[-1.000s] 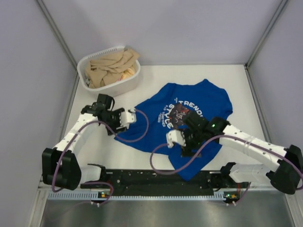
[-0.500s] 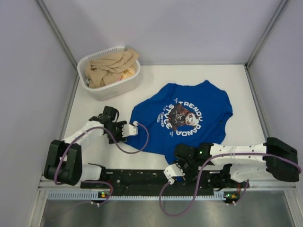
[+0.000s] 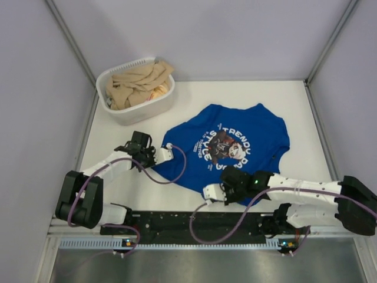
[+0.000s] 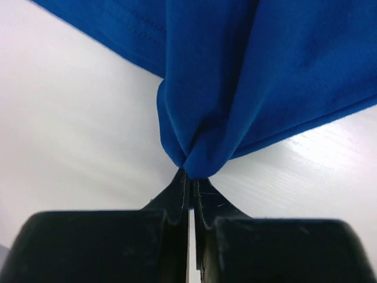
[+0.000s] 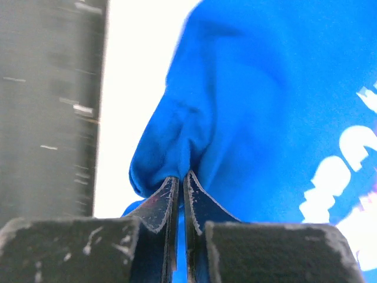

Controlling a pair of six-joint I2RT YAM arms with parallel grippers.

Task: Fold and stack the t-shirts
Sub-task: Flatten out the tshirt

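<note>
Currently the blue t-shirt (image 3: 247, 138) is spread print-side up near the middle of the white table (image 3: 283, 94), well apart from the basket (image 3: 136, 113) of beige cloth. A bunched tuck at its left edge is pinched between the pressed-together fingers of the left gripper (image 4: 189, 177). Another tuck at its near edge is pinched by the right gripper (image 5: 182, 175). For a clean fold, both tucks should be raised together and evenly, with the cloth between them held taut. Each bite looks shallow, so slipping should be guarded against.

T-shirt (image 3: 259, 127) near edge hidden under right arm (image 3: 294, 187); small print lettering unreadable.
</note>
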